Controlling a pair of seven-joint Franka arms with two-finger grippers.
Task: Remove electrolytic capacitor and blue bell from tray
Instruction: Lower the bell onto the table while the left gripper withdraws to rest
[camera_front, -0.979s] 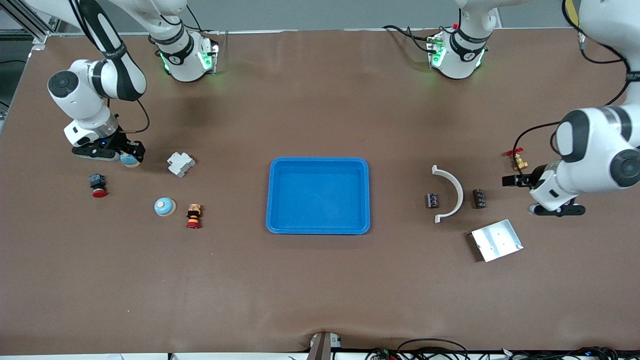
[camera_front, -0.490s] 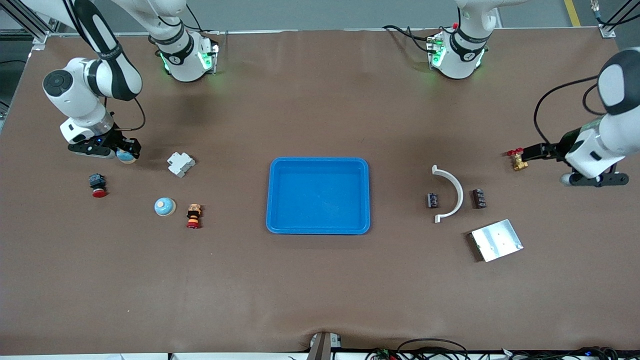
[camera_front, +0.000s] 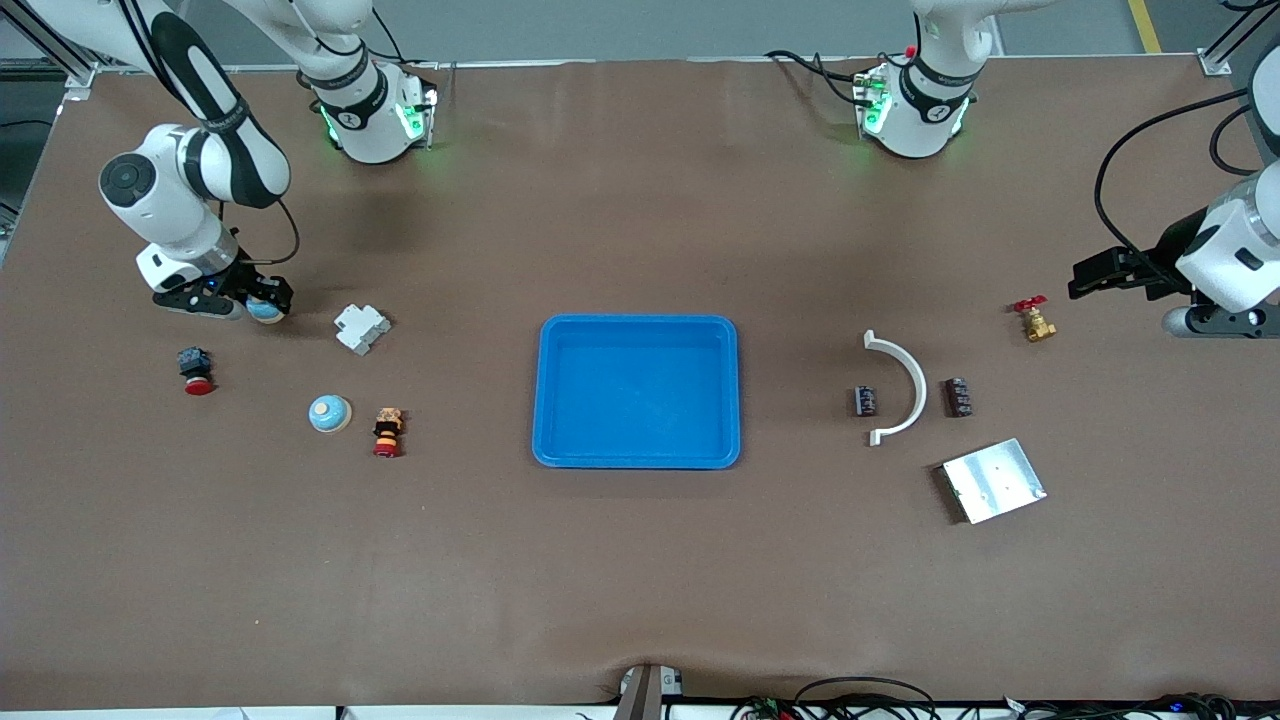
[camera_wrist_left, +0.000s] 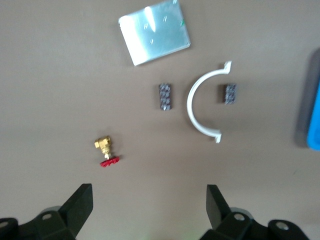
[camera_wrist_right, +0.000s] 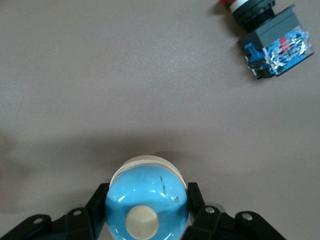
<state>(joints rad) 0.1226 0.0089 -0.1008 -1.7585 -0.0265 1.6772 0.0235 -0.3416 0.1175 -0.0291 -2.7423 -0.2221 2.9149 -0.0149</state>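
From the front view I see the right gripper (camera_front: 262, 303) up over the table's right-arm end, clamped on a blue bell (camera_front: 266, 310). A second blue bell (camera_front: 329, 413) sits on the table nearer the camera, beside a small stacked red and yellow button (camera_front: 387, 432). A red push button (camera_front: 195, 368) lies under that arm, and a white plastic block (camera_front: 361, 327) rests between the held bell and the blue tray (camera_front: 637, 329), which sits at mid-table. Toward the left arm's end I see a white curved bracket (camera_front: 898, 385) with one dark capacitor (camera_front: 866, 401) on its tray side and another dark capacitor (camera_front: 959, 396) on its outer side, both lying untouched on the table. A metal plate (camera_front: 993, 480) lies nearer the camera, and a brass valve with a red handle (camera_front: 1035, 320) sits near the left gripper (camera_front: 1100, 272), which hangs over the table's edge area.

In the left wrist view I have the left gripper (camera_wrist_left: 149, 210) wide open and holding nothing, its two fingers (camera_wrist_left: 79, 207) spread apart above the brown table, with the valve (camera_wrist_left: 105, 151), bracket (camera_wrist_left: 204, 109), both capacitors (camera_wrist_left: 165, 96) and plate (camera_wrist_left: 154, 31) all well clear of it.

In the right wrist view the right gripper (camera_wrist_right: 148, 207) is closed around the blue bell (camera_wrist_right: 147, 202), a finger on each side of its dome, and the push button (camera_wrist_right: 270, 37) lies on the table apart from it.
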